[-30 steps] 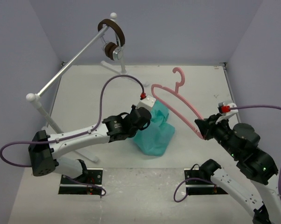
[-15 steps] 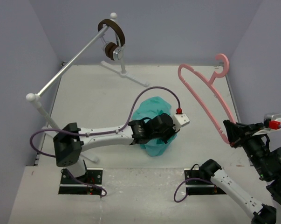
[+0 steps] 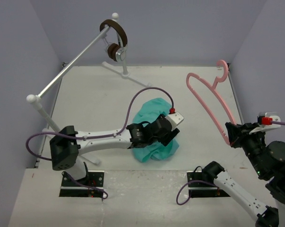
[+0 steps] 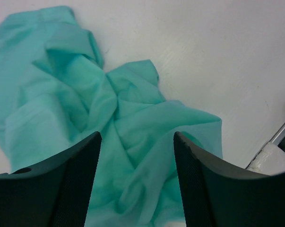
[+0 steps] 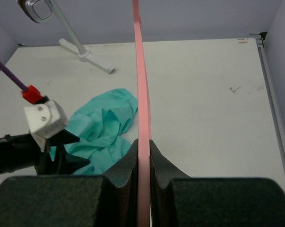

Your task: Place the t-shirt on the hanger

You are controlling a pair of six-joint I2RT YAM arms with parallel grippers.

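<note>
The white counter (image 3: 99,94) carries a long white rail stand (image 3: 71,64) along its left side and, near its middle, the teal t-shirt (image 3: 151,108) crumpled in a loose heap. The pink hanger (image 5: 141,94) is held up off the counter at the right, well apart from the shirt, with its hook toward the far wall. The left pincer (image 4: 136,142) is spread over the shirt with cloth showing between its fingers, and the right pincer (image 5: 142,146) is pinching one thin bar of the hanger.

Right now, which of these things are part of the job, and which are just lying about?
Part of the job: t-shirt, hanger.
Just standing about: brown headphones, white rail stand.
</note>
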